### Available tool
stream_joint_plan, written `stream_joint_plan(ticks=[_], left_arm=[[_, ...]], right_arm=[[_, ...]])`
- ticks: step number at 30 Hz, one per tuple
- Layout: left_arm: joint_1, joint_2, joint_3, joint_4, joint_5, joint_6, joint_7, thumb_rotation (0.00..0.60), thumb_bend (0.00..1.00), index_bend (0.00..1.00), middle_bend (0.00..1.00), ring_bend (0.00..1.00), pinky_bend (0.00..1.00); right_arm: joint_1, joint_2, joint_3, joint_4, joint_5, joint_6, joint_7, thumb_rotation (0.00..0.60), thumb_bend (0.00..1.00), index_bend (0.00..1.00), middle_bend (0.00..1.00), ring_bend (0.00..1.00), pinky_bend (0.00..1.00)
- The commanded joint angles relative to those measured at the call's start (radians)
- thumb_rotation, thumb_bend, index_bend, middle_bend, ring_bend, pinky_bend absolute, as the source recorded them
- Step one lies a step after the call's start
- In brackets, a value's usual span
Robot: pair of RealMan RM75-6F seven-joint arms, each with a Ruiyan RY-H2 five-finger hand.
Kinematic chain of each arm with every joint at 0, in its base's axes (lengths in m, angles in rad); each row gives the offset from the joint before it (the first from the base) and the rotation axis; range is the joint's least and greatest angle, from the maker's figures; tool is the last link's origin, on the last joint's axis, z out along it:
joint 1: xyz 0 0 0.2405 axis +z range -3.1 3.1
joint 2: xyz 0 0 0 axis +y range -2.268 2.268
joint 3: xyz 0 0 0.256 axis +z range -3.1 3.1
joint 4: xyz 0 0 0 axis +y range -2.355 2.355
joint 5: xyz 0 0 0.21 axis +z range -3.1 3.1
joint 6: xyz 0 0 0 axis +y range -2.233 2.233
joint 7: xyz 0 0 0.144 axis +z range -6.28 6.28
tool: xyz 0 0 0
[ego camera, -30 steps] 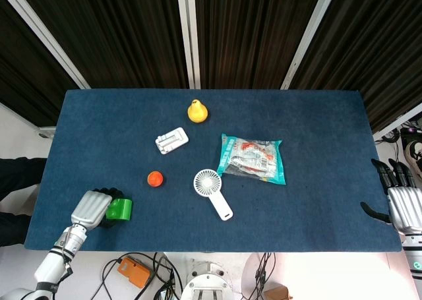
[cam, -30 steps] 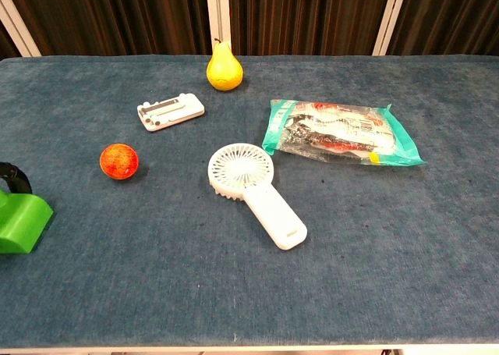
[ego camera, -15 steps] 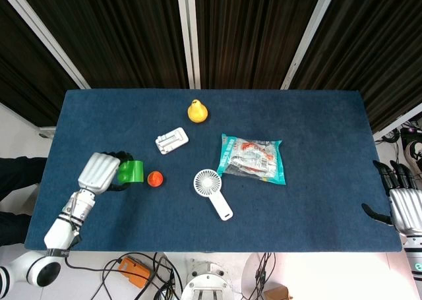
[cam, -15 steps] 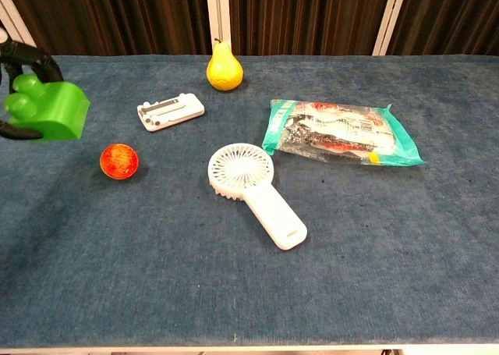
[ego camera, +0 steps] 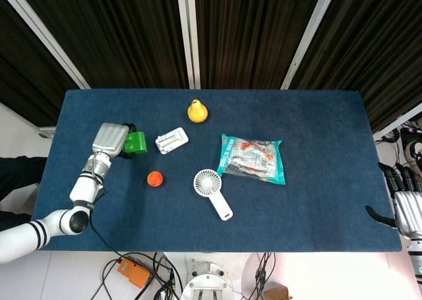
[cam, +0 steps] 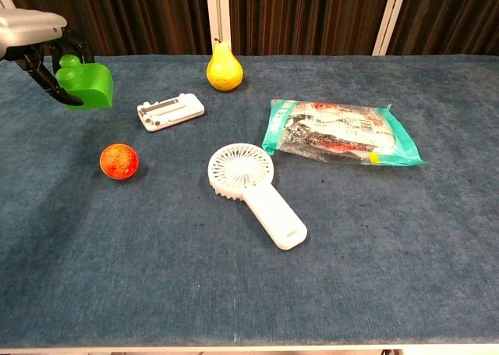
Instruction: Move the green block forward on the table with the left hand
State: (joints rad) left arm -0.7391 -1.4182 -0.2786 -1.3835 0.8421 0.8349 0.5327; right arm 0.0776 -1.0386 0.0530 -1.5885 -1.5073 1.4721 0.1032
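**Green block held far forward, not yet set down**

The blue counter [ego camera: 316,201] carried a snack packet [ego camera: 252,159], a white hand fan [ego camera: 212,192], a white ridged piece [ego camera: 171,140], a yellow pear [ego camera: 196,111] and a small red ball [ego camera: 155,178]. The left hand [ego camera: 111,139] gripped the green block [ego camera: 136,142] in its dark fingers [cam: 48,83], just left of the white ridged piece and beyond the red ball. The block seemed to be slightly above the cloth, so I judged that the carrying was mostly done and that lowering and letting go were left. The left arm reached forward from the near left corner. The right hand [ego camera: 407,204] waited at the right edge, holding nothing, its fingers apart.
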Motion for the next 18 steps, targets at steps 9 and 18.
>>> stream_joint_plan(ticks=[9, 18], left_arm=[[-0.092, -0.133, 0.023, 0.203, -0.237, -0.016, 0.071, 0.6, 0.21, 0.47, 0.46, 0.4, 0.48], [-0.108, -0.145, 0.046, 0.216, -0.265, -0.002, 0.093, 0.6, 0.04, 0.06, 0.14, 0.14, 0.35]], right_arm=[[0.009, -0.001, 0.005, -0.015, 0.013, -0.022, -0.023, 0.6, 0.34, 0.03, 0.18, 0.0, 0.09], [0.009, 0.003, 0.006, -0.027, 0.017, -0.026, -0.034, 0.6, 0.33, 0.03, 0.18, 0.0, 0.09]])
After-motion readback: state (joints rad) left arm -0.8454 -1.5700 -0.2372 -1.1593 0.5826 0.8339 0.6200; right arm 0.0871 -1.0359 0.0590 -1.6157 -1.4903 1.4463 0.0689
